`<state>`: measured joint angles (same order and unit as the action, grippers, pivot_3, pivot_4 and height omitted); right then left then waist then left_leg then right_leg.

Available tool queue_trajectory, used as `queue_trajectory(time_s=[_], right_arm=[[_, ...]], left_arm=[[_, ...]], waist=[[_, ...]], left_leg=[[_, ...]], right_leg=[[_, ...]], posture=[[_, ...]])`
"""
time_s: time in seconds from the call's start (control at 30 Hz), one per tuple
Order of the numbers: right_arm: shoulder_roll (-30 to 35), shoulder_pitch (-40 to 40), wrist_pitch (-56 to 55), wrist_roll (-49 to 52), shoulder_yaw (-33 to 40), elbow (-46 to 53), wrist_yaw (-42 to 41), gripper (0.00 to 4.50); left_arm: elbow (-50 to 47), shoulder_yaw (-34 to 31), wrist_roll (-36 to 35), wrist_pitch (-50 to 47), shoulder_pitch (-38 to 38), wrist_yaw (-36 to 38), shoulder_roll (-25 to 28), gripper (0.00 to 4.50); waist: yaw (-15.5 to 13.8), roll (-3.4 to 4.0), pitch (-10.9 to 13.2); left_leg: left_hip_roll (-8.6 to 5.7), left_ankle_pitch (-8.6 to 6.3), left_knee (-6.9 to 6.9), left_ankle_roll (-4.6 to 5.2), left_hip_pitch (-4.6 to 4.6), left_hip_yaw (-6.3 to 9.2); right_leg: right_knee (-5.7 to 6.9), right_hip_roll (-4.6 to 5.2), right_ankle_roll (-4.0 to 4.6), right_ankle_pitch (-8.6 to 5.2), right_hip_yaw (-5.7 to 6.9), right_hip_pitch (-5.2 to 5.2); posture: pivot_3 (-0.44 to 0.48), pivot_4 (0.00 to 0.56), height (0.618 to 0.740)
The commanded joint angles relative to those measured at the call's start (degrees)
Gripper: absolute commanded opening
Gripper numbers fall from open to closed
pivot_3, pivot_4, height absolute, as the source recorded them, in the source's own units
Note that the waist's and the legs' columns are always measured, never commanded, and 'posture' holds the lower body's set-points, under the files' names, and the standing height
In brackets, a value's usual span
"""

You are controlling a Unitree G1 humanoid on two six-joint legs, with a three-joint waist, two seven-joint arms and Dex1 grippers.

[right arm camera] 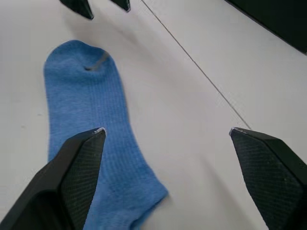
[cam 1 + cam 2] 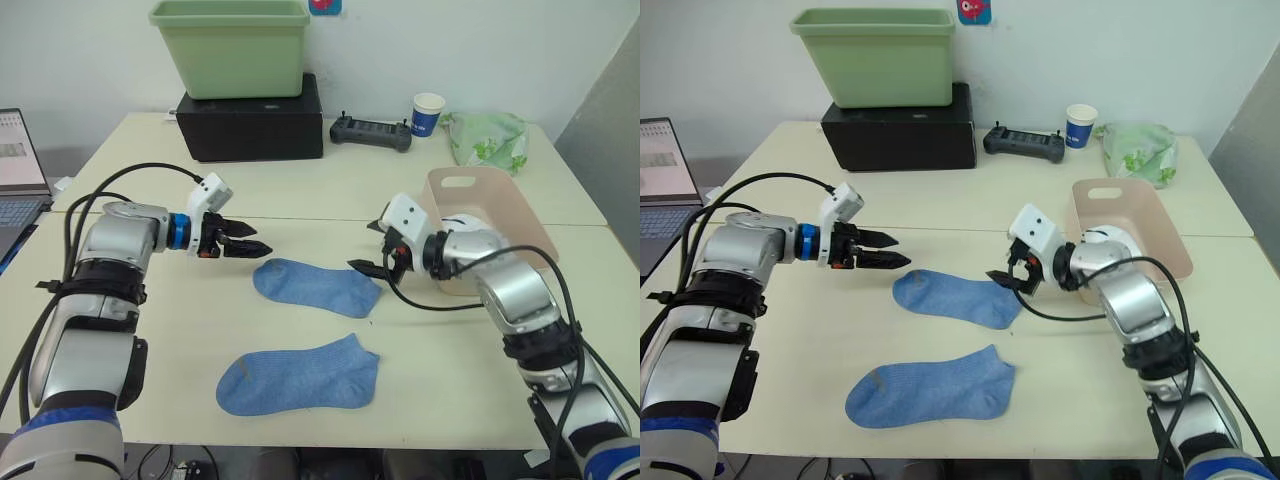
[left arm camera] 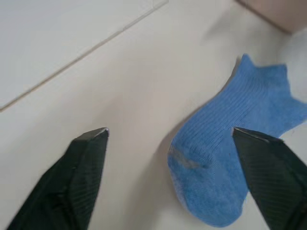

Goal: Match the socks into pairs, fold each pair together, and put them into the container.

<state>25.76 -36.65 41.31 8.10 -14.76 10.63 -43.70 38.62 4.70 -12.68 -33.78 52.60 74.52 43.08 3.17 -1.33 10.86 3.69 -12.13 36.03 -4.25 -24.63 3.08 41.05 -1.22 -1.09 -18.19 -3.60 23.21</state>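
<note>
Head views, far blue sock (image 2: 316, 286): flat on the table (image 2: 150, 330), midway between both grippers, toe toward the left arm.
Head views, near blue sock (image 2: 298, 375): flat too, closer to the table's front edge, apart from the other sock.
Head views, left gripper (image 2: 258, 246): just above the table, beside the far sock's toe, fingers spread, holding nothing.
Head views, right gripper (image 2: 368, 247): at the far sock's cuff end, fingers spread, holding nothing.
Head views, pink container (image 2: 505, 205): to the right, behind the right forearm.
Head views, background: green tub (image 2: 232, 45) on a black box (image 2: 252, 125), controller (image 2: 371, 132), paper cup (image 2: 427, 114), green bag (image 2: 488, 138), laptop (image 2: 20, 170) at the left.
Left wrist view: fingers (image 3: 81, 177) wide apart, far sock's toe lying between them, untouched.
Right wrist view: fingers (image 1: 76, 177) wide apart over the sock's cuff end; left gripper's tips just beyond its toe.
</note>
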Motion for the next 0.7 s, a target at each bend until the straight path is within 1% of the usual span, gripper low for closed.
queue_trajectory(time_s=[0.03,0.1,0.2,0.37,0.43,0.53,0.6,0.7], right_arm=[[-2.15,5.21,1.43,-0.44,2.63,6.38,6.38,4.50],[-4.37,8.88,3.33,-0.89,3.40,8.06,10.38,4.50],[-7.15,11.59,5.01,-0.98,3.88,8.13,14.44,4.50],[-8.68,13.76,6.20,-0.54,3.95,7.34,17.18,4.50],[-9.63,14.78,6.36,-0.61,3.84,4.95,18.61,4.50],[-10.56,15.64,7.96,0.14,3.99,3.41,19.39,3.89],[-10.01,15.75,7.75,0.14,3.15,3.65,18.73,3.16],[-9.57,15.89,7.64,0.03,2.49,4.06,18.45,2.08]], left_arm=[[-8.73,-5.69,-4.12,-6.25,-6.73,-5.86,-1.23,4.49],[-14.27,-7.03,-5.57,-9.41,-11.45,-8.57,-2.36,4.49],[-19.36,-7.24,-6.24,-11.61,-15.65,-11.12,-3.24,4.49],[-20.95,-7.38,-6.55,-11.87,-18.51,-14.14,-4.74,4.49],[-19.61,-6.56,-5.95,-11.51,-18.91,-14.99,-5.79,4.09],[-19.30,-5.32,-5.59,-11.15,-19.33,-14.91,-6.46,3.27],[-19.21,-5.24,-5.75,-11.05,-19.26,-14.96,-6.87,2.57],[-19.71,-4.64,-5.85,-10.85,-19.51,-14.37,-7.09,1.65]], waist=[[-0.01,-0.01,-0.02],[-0.02,-0.02,-0.03],[-0.10,-0.02,-0.03],[-0.10,-0.03,-0.04],[-0.12,-0.05,-0.08],[-0.16,-0.05,-0.10],[-0.21,-0.06,-0.15],[-0.20,-0.06,-0.16]], left_leg=[[-0.01,0.00,0.02,0.00,0.01,0.00],[-0.01,0.01,0.04,-0.01,0.03,0.01],[-0.02,0.06,0.05,-0.08,0.03,0.02],[-0.08,0.13,0.06,-0.08,0.11,-0.04],[-0.08,0.14,0.06,-0.07,0.11,-0.05],[-0.07,0.13,0.04,-0.07,0.12,-0.05],[-0.08,0.13,0.04,-0.07,0.12,-0.07],[-0.08,0.13,0.05,-0.07,0.13,-0.06]], right_leg=[[0.04,0.01,0.00,0.00,-0.01,0.00],[0.09,0.03,0.00,0.00,-0.01,-0.03],[0.16,0.06,0.00,0.02,-0.01,-0.02],[0.16,0.05,-0.08,0.09,-0.08,-0.07],[0.16,0.05,-0.09,0.09,-0.09,-0.07],[0.15,0.04,-0.08,0.10,-0.08,-0.07],[0.15,0.05,-0.08,0.10,-0.10,-0.08],[0.14,0.05,-0.08,0.10,-0.08,-0.10]], posture=[[0.000,0.150,0.730],[0.000,0.150,0.730],[0.000,0.150,0.730],[0.000,0.150,0.730],[0.000,0.150,0.730],[0.000,0.150,0.730],[0.000,0.150,0.730],[0.000,0.150,0.730]])
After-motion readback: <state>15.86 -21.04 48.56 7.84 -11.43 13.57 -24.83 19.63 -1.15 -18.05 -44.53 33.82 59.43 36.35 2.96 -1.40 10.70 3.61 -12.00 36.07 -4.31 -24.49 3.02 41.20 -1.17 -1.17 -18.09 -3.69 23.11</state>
